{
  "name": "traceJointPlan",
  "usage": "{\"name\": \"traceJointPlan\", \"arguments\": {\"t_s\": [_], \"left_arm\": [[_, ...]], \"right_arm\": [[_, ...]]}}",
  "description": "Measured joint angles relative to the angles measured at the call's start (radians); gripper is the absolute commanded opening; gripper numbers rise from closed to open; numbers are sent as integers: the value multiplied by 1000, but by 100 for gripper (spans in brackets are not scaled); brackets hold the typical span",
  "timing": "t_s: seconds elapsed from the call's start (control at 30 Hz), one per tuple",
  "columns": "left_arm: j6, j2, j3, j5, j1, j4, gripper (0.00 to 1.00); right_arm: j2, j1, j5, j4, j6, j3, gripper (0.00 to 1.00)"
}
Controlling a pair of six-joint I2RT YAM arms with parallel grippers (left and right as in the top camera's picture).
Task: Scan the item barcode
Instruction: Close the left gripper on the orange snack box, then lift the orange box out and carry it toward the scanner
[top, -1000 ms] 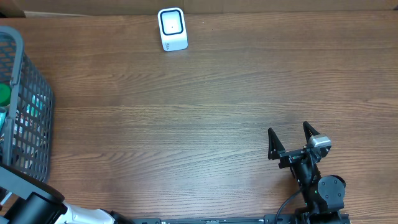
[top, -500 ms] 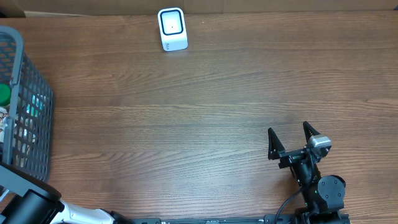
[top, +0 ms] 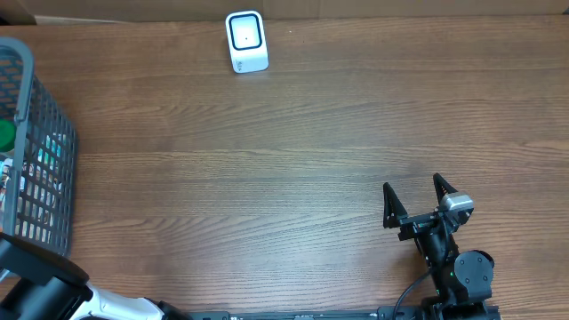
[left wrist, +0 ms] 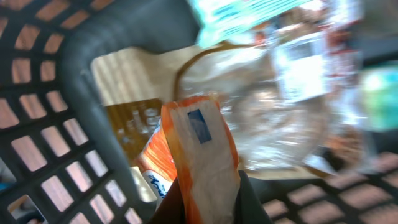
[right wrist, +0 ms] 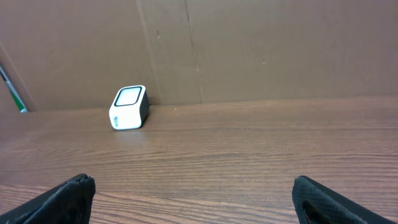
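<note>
Left gripper newly tight on orange-edged packet inside basket

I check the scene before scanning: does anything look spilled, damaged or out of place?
Nothing stands out. The scanner stands upright on the table, and the left gripper is shut on an orange-and-white packet inside the basket.

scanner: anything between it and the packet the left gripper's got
Only the basket itself: the packet held by the left gripper sits inside its wall. The table between basket and scanner shows nothing else.
</note>
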Motion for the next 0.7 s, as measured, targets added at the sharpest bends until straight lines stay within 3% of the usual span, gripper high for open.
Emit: {"name": "traceJointPlan", "arguments": {"t_s": [0.23, 0.4, 0.7], "left_arm": [[0, -56, 130, 172, -42, -42, 4], [-1, -217, 246, 261, -140, -39, 4], [1, -533, 312, 266, -487, -55, 4]], "right_arm": [[0, 0, 0, 0, -1, 0, 100], [0, 0, 0, 0, 0, 0, 100], [0, 0, 0, 1, -1, 0, 100]]}}
